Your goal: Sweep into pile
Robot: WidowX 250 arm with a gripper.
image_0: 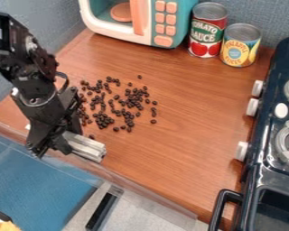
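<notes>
The desk [183, 103] beneath the tool [55, 143] looks like smooth wood with a soft sheen; the cans [208, 29] beyond show bare metal rims, and the stove [264, 180] opposite is glossy black.

A teal-and-cream toy microwave [148, 27] with orange buttons [170, 19] stands at the back of the wooden counter [189, 103]. Just beside it are a red-labelled tomato can [207, 29] and a shorter yellow-and-blue-labelled can [240, 45], both upright. Along the view's right edge sits a dark toy stove [264, 135] with white knobs [252, 107]; a blue surface [35, 185] lies lower left.
</notes>
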